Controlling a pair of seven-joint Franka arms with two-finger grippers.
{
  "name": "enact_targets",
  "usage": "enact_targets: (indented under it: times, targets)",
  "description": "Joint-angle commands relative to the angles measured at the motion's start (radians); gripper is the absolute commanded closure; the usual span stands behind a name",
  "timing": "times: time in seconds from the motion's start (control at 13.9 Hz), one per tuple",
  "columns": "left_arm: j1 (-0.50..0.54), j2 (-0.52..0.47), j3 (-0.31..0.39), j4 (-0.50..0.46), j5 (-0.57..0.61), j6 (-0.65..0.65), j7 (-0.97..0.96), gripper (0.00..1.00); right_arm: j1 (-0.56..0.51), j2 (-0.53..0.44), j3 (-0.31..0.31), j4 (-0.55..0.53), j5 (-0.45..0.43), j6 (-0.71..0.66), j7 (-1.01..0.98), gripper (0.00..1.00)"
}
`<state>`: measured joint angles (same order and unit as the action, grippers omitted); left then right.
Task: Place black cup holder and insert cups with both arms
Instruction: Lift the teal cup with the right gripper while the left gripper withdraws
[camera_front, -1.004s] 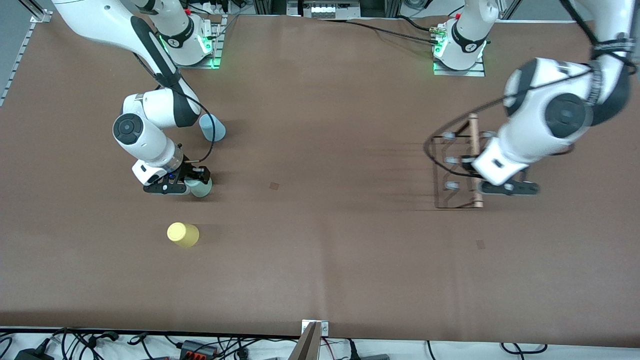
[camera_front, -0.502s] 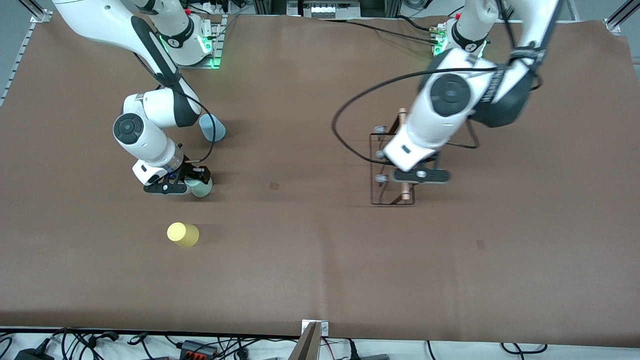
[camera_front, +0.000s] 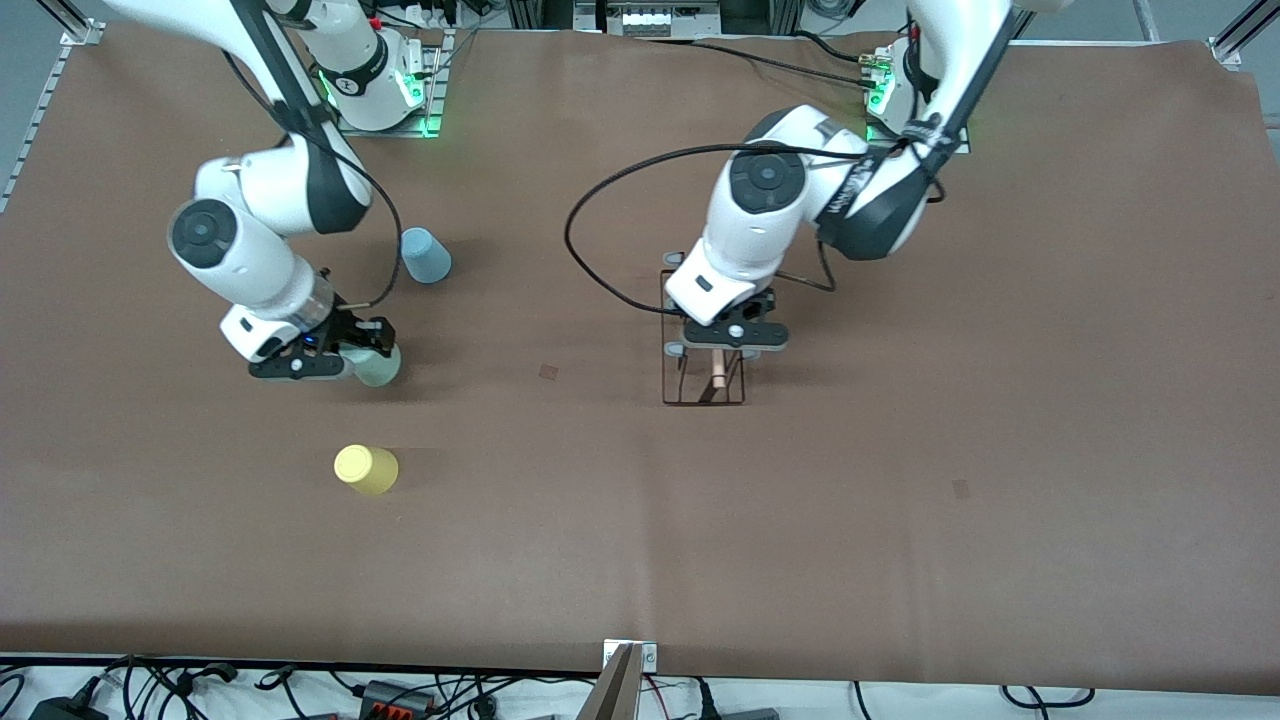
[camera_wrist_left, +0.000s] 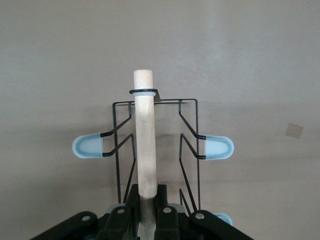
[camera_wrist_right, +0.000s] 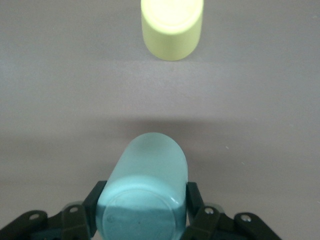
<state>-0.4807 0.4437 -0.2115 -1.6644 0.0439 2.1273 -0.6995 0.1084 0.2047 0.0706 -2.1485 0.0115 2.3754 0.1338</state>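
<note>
My left gripper (camera_front: 727, 340) is shut on the wooden rod (camera_wrist_left: 144, 140) of the black cup holder (camera_front: 718, 380) and holds it over the middle of the table. I cannot tell whether its wire base touches the table. Pale pegs (camera_wrist_left: 90, 147) stick out on both sides of the rod. My right gripper (camera_front: 362, 355) is shut on the pale grey-green cup (camera_front: 380, 370), which also shows in the right wrist view (camera_wrist_right: 147, 185), held upside down. The light blue cup (camera_front: 425, 256) stands farther from the front camera. The yellow cup (camera_front: 366, 469) stands nearer and also shows in the right wrist view (camera_wrist_right: 172, 27).
The brown table (camera_front: 900, 520) has small dark square marks (camera_front: 548, 372) between the two grippers and toward the left arm's end. The arm bases (camera_front: 380, 90) stand along the table's edge farthest from the front camera. Cables (camera_front: 400, 690) lie along the nearest edge.
My left arm has carried the cup holder from the left arm's end to the table's middle. My right gripper has shifted slightly toward the right arm's end with the grey-green cup.
</note>
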Motion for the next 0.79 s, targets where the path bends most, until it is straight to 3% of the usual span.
enact_targets:
  times: [0.0,0.43,0.5,0.57,0.65,0.72]
  targets:
    - [-0.029,0.03,0.006,0.037,0.062,0.023,-0.055,0.99,-0.009,-0.069,0.003,0.039,-0.002,-0.135,-0.025,0.94]
    - [-0.062,0.063,0.006,0.037,0.113,0.054,-0.153,0.96,0.005,-0.143,0.005,0.208,-0.002,-0.43,-0.03,0.93]
    - [-0.061,0.061,0.006,0.037,0.113,0.054,-0.155,0.82,0.007,-0.145,0.005,0.228,-0.002,-0.473,-0.022,0.93]
    - [-0.059,0.061,0.006,0.037,0.113,0.054,-0.152,0.37,0.014,-0.145,0.005,0.24,-0.002,-0.496,-0.019,0.93]
    - [-0.061,0.058,0.007,0.037,0.114,0.051,-0.146,0.0,0.019,-0.145,0.006,0.24,-0.001,-0.496,-0.014,0.93]
    - [-0.055,0.053,0.006,0.037,0.114,0.048,-0.144,0.0,0.02,-0.145,0.006,0.24,0.002,-0.496,-0.01,0.93]
